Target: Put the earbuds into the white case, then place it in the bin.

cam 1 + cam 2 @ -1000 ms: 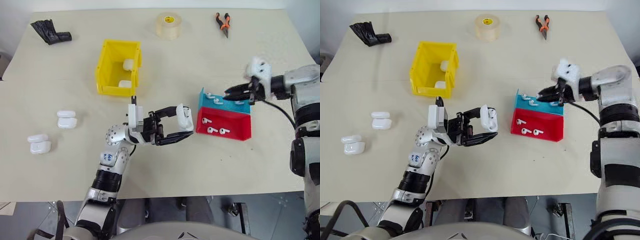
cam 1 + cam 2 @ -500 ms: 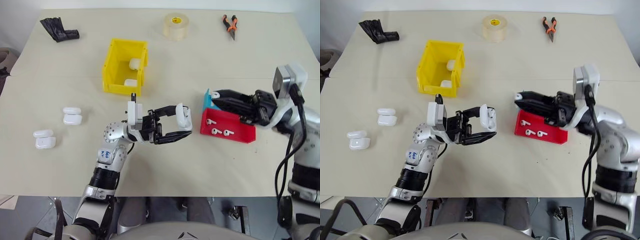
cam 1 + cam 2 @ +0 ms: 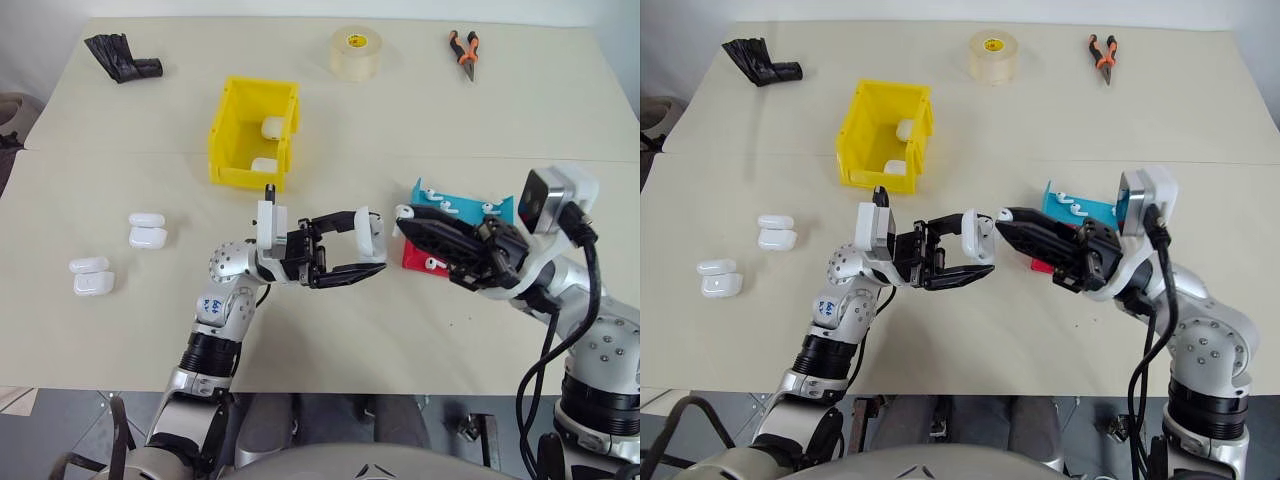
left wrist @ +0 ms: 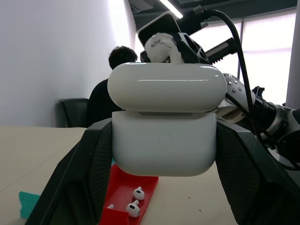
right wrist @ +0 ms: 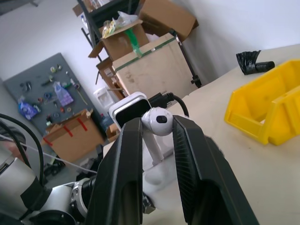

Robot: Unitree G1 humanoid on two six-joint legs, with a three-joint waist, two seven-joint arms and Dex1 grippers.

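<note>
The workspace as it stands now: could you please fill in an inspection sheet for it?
Surface: beige table, seam across it.
Job's things: white case, lid open; earbud; yellow bin with two cases; four more cases at the table's left; earbuds in the red tray and teal tray.
Clutter: tape roll, pliers, black bundle.
Grippers: left gripper clamps the case; right gripper pinches the earbud.
Cables: black cable on the right arm.
Surroundings: seated person, cardboard boxes.
</note>
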